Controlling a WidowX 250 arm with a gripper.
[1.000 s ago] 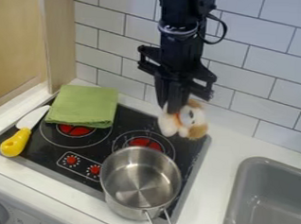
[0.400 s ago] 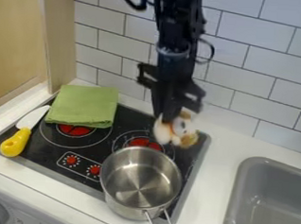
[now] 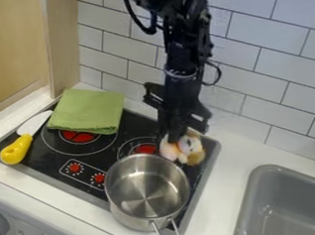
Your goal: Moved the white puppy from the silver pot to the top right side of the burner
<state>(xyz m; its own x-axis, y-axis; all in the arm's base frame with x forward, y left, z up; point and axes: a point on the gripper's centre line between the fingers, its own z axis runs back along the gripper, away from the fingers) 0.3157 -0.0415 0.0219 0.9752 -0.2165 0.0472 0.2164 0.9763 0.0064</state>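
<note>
The black gripper (image 3: 174, 136) hangs down over the upper right part of the burner (image 3: 204, 166), shut on the white puppy (image 3: 190, 147). The puppy, white with brown patches, is at the top right of the black stovetop, just behind the pot's far rim; whether it touches the surface I cannot tell. The silver pot (image 3: 147, 188) stands at the front right of the burner, with its handle toward the front edge, and its inside holds nothing.
A folded green cloth (image 3: 86, 112) lies on the back left of the burner. Along the left edge is a knife with a yellow handle (image 3: 16, 149). A grey sink (image 3: 281, 210) is at the right, and a tiled wall (image 3: 269, 61) rises behind.
The gripper has come down and slightly left with the puppy still held, bringing it from in front of the wall to the stovetop's back right. Pot, cloth and knife have stayed put.
</note>
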